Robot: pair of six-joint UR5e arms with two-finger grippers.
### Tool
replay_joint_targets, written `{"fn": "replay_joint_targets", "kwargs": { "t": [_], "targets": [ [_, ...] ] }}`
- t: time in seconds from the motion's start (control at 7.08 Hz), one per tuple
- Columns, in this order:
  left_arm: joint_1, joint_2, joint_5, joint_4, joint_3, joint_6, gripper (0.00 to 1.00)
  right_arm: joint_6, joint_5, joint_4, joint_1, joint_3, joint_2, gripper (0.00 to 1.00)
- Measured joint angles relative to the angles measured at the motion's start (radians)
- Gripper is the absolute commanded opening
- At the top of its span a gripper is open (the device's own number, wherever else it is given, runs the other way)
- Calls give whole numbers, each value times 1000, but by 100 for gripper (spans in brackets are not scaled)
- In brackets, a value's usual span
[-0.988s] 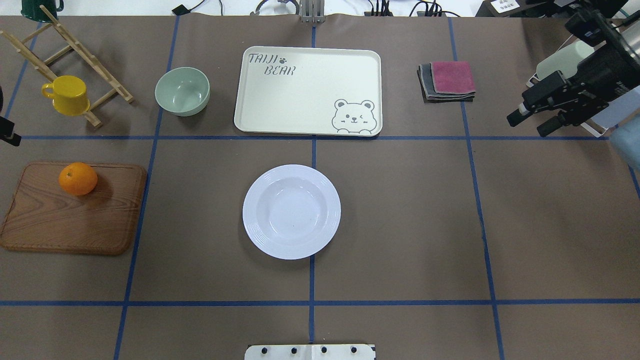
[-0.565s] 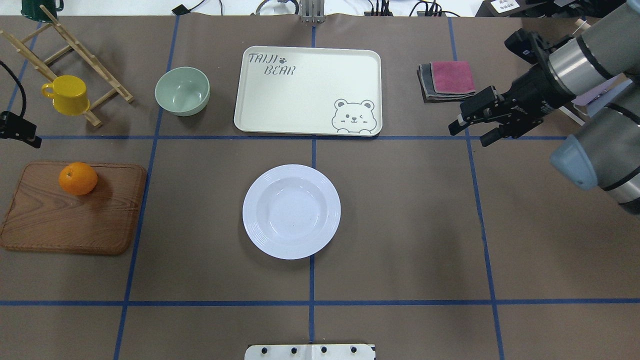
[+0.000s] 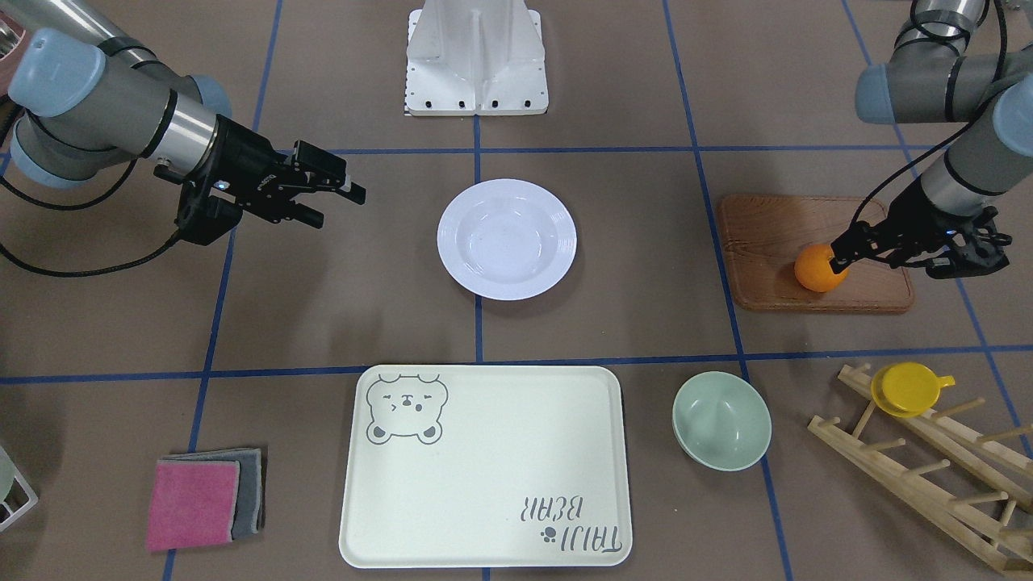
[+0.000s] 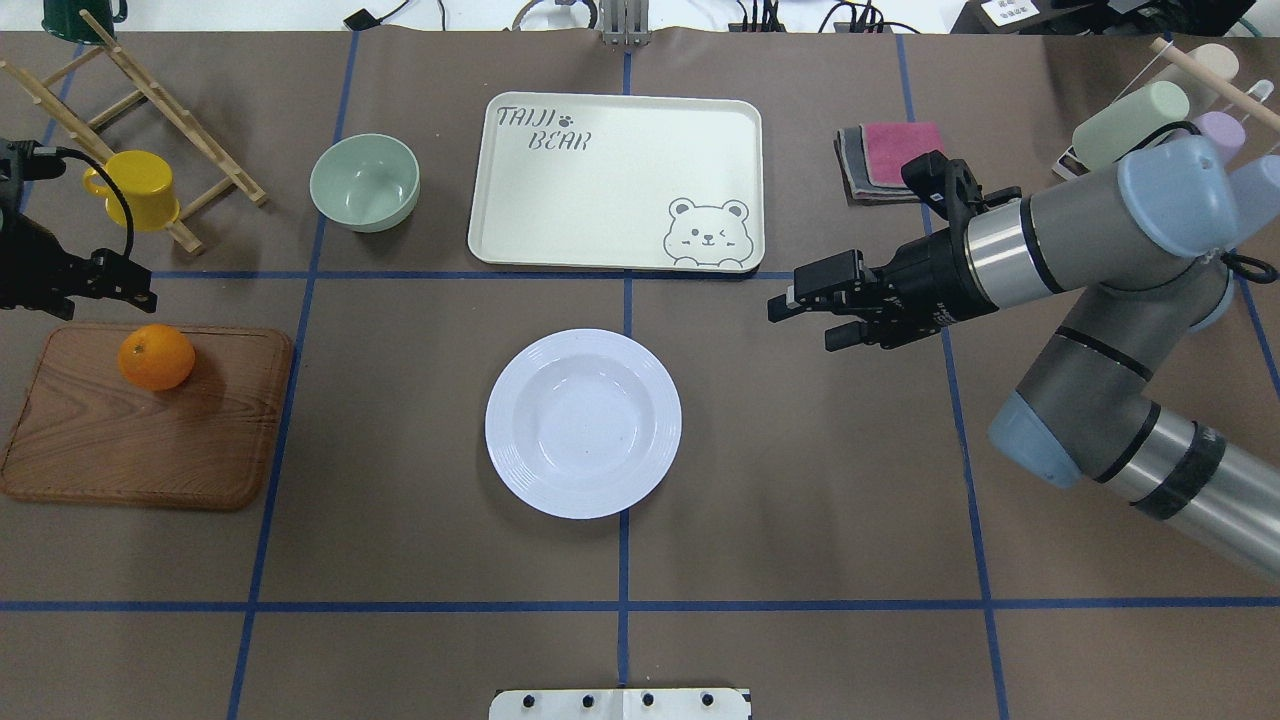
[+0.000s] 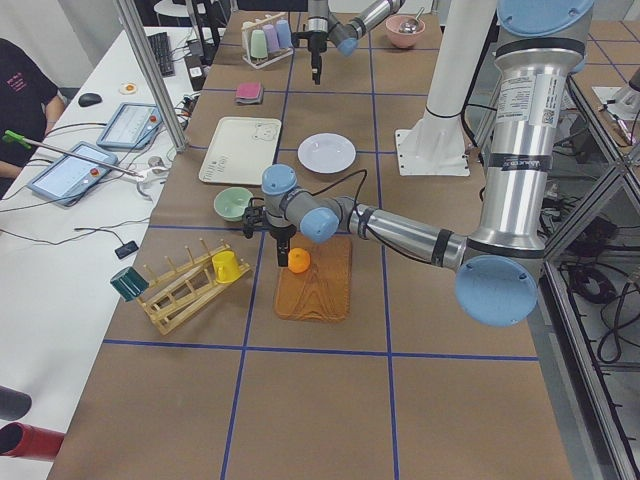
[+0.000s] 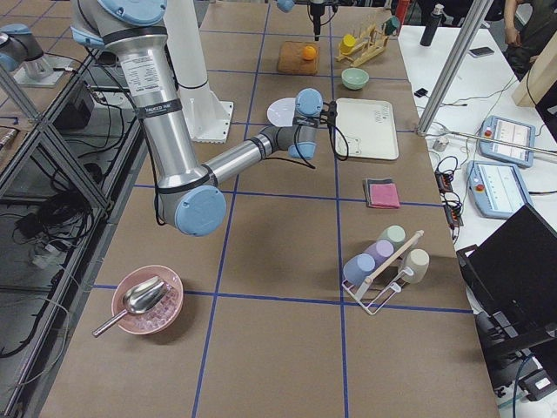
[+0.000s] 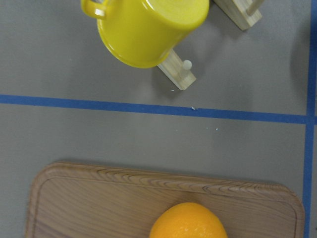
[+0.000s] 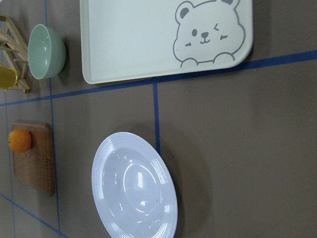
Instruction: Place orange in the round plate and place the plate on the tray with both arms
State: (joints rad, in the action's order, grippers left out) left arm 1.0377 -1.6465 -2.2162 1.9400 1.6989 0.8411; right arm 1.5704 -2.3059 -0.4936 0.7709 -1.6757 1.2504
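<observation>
Far left in the overhead view: left gripper [image 4: 140, 288], hanging just beyond the orange [image 4: 156, 357] and clear of it there. Seems to touch the fruit in the front-facing view; cannot tell true contact in any view, but the gripper is open. Shows no fingers in the left wrist view, only the orange's top on the wooden board [image 4: 130, 450] and a yellow cup [image 7: 148, 29] past it. Centre: round plate [image 4: 583, 423] on the table, well apart from the orange; just beyond it, the tray [image 4: 610, 190]. Right of both: right gripper [image 4: 802, 325], fingers parted, holding nothing, near the tray's bear corner, short of the plate's rim.
</observation>
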Motion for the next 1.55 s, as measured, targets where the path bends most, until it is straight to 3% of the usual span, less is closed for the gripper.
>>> {"fn": "replay_joint_targets", "kwargs": {
  "t": [0.85, 0.99, 1.27, 1.55],
  "targets": [
    [-81, 2, 23, 53, -46, 93, 96, 13, 32, 29, -39, 7, 6, 99],
    [-93, 3, 34, 57, -53, 96, 91, 13, 32, 29, -40, 8, 6, 99],
    [-104, 2, 42, 61, -58, 115, 70, 13, 48, 31, -49, 8, 6, 99],
    [-109, -7, 41, 56, -43, 153, 72, 23, 139, 97, -98, 24, 2, 99]
  ]
}}
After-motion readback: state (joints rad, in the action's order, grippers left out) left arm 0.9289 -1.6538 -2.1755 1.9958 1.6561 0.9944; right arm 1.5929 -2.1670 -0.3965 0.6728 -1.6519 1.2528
